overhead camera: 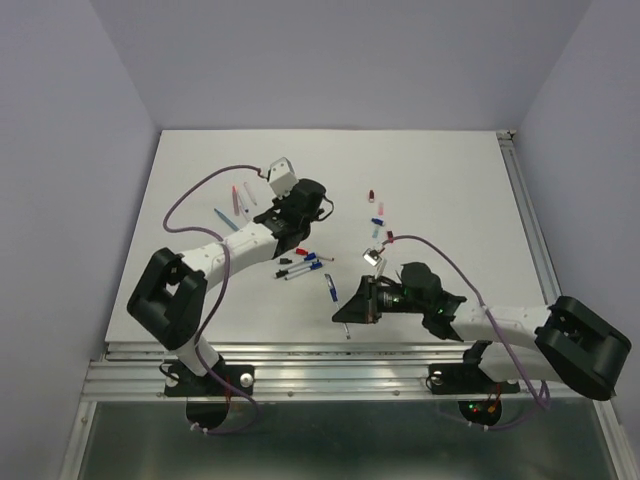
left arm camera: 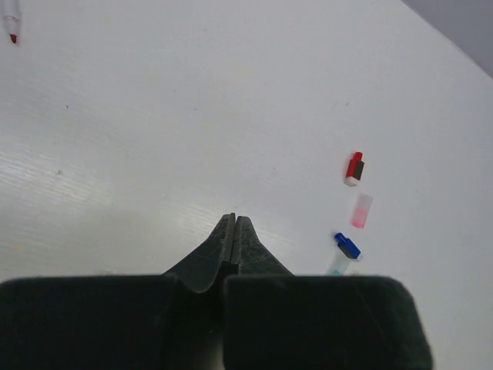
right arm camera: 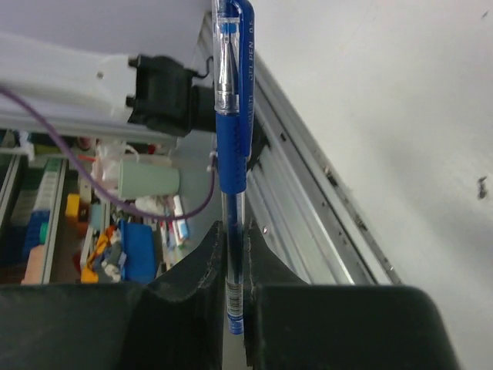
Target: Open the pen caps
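My right gripper (right arm camera: 233,227) is shut on the barrel of a blue pen (right arm camera: 231,185), whose blue cap (right arm camera: 240,46) with its clip is still fitted at the far end. In the top view this gripper (overhead camera: 345,312) hangs near the table's front edge. My left gripper (left arm camera: 234,218) is shut and empty above bare table; in the top view it (overhead camera: 308,192) is left of centre. Loose caps lie to its right: a red cap (left arm camera: 354,168), a pink translucent piece (left arm camera: 361,210) and a blue cap (left arm camera: 347,246). They also show in the top view (overhead camera: 376,208).
Several pens lie in a cluster (overhead camera: 300,266) between the arms. More pens lie at the left (overhead camera: 236,198), one with a red tip (left arm camera: 11,19). The metal rail (right arm camera: 323,208) of the table's front edge runs just beyond the held pen.
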Motion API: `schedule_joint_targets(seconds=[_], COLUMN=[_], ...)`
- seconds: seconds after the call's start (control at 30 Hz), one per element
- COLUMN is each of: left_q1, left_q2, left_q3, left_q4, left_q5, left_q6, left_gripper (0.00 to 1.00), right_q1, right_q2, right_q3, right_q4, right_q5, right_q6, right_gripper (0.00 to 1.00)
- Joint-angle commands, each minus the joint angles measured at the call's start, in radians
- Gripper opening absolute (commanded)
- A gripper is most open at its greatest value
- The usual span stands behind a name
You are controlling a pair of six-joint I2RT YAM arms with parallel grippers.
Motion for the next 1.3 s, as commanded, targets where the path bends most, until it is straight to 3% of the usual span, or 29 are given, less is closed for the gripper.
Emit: schedule_joint_targets(seconds=[0.0,0.17,0.23,0.27,0.37,0.47,0.63,0.8,0.93,1.0,1.1,1.13,1.27], left_q1=[0.036,0.039,0.038,0.038,0.036,0.032,0.009,-0.033,-0.040,-0.047,-0.051,-0.051,-0.051], left_q2=[0.057,0.031,-0.024,-0.048,-0.157,-0.257,-0.354,-0.360,-0.362,-0.363,-0.365,-0.363,-0.368], left_q3=[0.103,0.066,0.022,-0.001,-0.133,-0.223,-0.342,-0.374,-0.371,-0.371,-0.373,-0.371,-0.374], left_q4=[0.078,0.087,0.102,0.114,0.156,0.158,0.214,0.240,0.250,0.257,0.256,0.253,0.253], left_q5=[0.067,0.193,0.242,0.298,0.365,0.421,0.540,0.540,0.546,0.555,0.555,0.552,0.529], left_q6=[0.084,0.112,0.119,0.121,0.103,0.090,0.060,0.041,0.041,0.041,0.043,0.040,0.035], left_gripper=[0.00,0.02,0.19,0.36,0.67,0.76,0.77,0.74,0.60,0.48,0.20,0.03,0.00], right_q1=[0.033,0.032,0.032,0.032,0.030,0.030,0.028,0.027,0.027,0.027,0.027,0.027,0.028], right_q2=[-0.137,-0.229,-0.221,-0.211,-0.165,-0.114,-0.045,0.003,0.012,0.016,0.026,0.029,0.035], right_q3=[-0.066,-0.022,0.000,0.022,0.055,0.084,0.150,0.190,0.205,0.211,0.222,0.225,0.230], right_q4=[0.018,-0.196,-0.243,-0.279,-0.275,-0.234,-0.186,-0.111,-0.094,-0.091,-0.085,-0.083,-0.079], right_q5=[0.029,0.189,0.246,0.260,0.275,0.278,0.263,0.212,0.203,0.214,0.223,0.223,0.196], right_q6=[0.044,-0.025,-0.049,-0.056,-0.068,-0.074,-0.103,-0.097,-0.091,-0.091,-0.088,-0.089,-0.098], right_gripper=[0.01,0.01,0.01,0.01,0.01,0.01,0.01,0.01,0.01,0.01,0.01,0.01,0.01])
